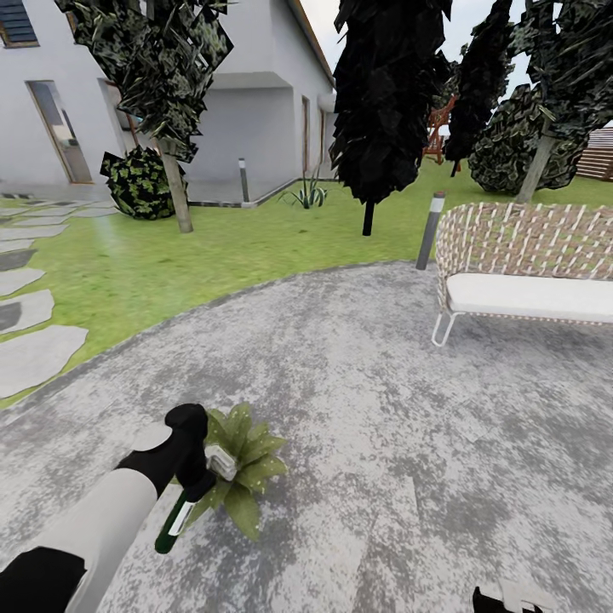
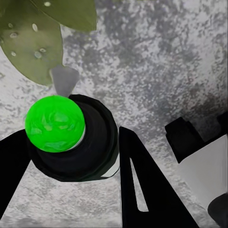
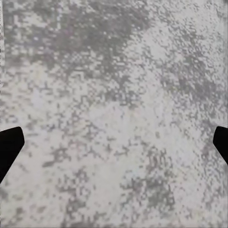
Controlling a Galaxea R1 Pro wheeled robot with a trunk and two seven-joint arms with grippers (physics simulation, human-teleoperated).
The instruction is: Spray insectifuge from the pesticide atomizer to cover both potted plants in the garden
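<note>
Atomizer (image 2: pixel 71 142) pinched in left tool (image 1: pixel 197 477) beside potted plant (image 1: pixel 243 464) on patio (image 1: pixel 383 409); right tool (image 3: pixel 114 142) spread. Spraying should sweep every leaf.

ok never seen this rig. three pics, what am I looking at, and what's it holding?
It's a simulated two-armed wheeled robot in a garden. The big picture is from its head camera, looking down over a grey paved patio with a wicker bench and lawn behind. The other two come from cameras on each wrist, looking along the fingers. The left gripper is closed on the pesticide atomizer, a slim dark cylinder, right beside a potted plant. In the left wrist view you look down the atomizer's length at its bright green end, with leaves just beyond. The right gripper is open over bare paving.
</note>
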